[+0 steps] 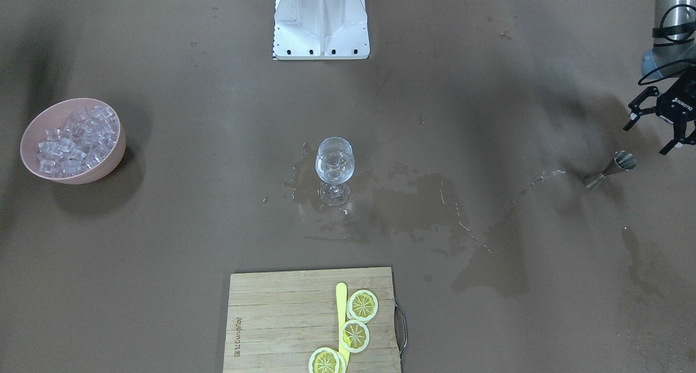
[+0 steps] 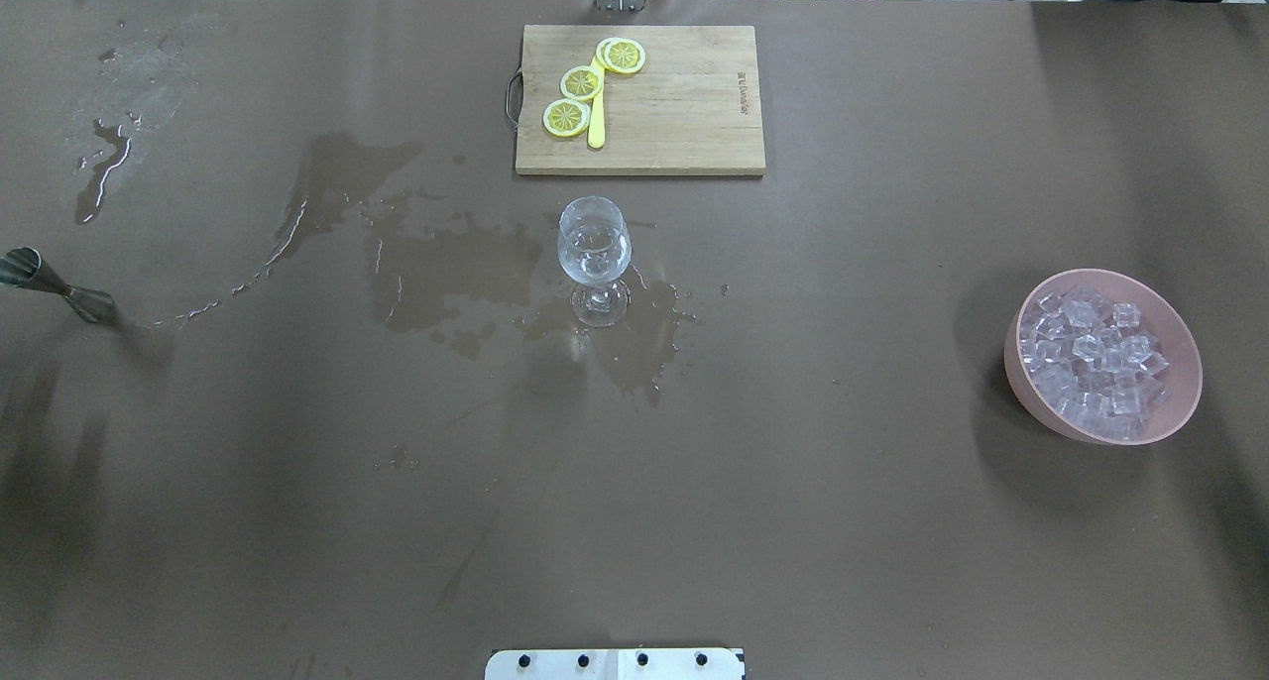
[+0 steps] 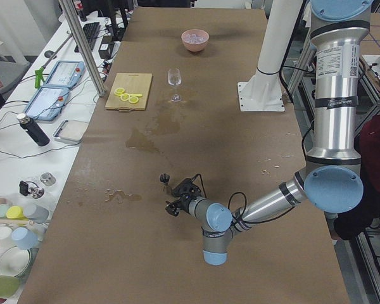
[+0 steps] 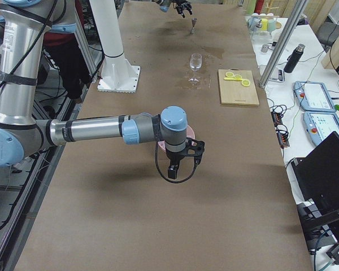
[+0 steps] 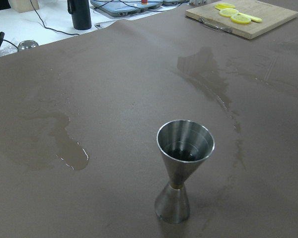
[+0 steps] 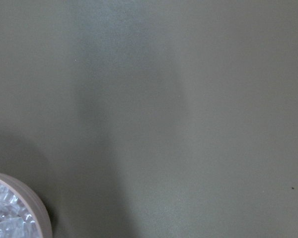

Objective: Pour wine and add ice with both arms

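The wine glass [image 1: 334, 169] stands upright mid-table [image 2: 593, 254] with a little clear wine in it. A steel jigger [image 1: 609, 171] stands upright at the table's left end, also in the left wrist view [image 5: 184, 168]. My left gripper [image 1: 647, 139] is open and empty, just beside the jigger and apart from it. The ice [image 2: 1091, 358] fills a pink bowl [image 2: 1180, 402] at the right end. My right gripper [image 4: 183, 162] hangs above the table by that bowl. It is open.
A wooden cutting board [image 2: 684, 105] with lemon slices [image 2: 582, 82] and a yellow stick lies beyond the glass. Spilled liquid [image 2: 446, 264] spreads from the glass toward the jigger. The white arm mount [image 1: 321, 19] stands at the robot's edge.
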Motion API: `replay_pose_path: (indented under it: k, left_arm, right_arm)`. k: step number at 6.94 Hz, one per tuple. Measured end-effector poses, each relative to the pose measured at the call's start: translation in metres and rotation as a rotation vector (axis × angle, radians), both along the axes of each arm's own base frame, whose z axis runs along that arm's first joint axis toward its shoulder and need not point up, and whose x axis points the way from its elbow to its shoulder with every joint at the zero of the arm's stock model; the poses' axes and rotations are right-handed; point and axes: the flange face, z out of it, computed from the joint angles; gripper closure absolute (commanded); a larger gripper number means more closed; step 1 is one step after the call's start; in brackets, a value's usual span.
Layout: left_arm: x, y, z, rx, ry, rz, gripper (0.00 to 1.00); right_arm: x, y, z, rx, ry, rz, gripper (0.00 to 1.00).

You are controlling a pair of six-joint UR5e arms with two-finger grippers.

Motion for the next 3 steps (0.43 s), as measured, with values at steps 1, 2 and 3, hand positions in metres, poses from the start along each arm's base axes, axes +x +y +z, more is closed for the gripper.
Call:
replay_pose_path:
  k: [1, 2, 3]
  left_arm:
    - [-0.0010, -0.0007, -0.0006, 0.002, 0.009, -0.019, 0.02]
    - [0.0004, -0.0017, -0.0018, 0.001, 0.020, -0.036, 0.02]
    - [0.0062, -0.0026, -0.0028, 0.001, 0.026, -0.039, 0.02]
  right_arm:
    - [-0.0003, -0.0027, -0.0024, -0.004, -0.002, 0.009, 0.00]
    - [-0.0008, -0.0059, -0.0056, -0.006, -0.004, 0.018, 0.00]
    - [-0.0012, -0.0093, -0.0078, -0.005, -0.006, 0.021, 0.00]
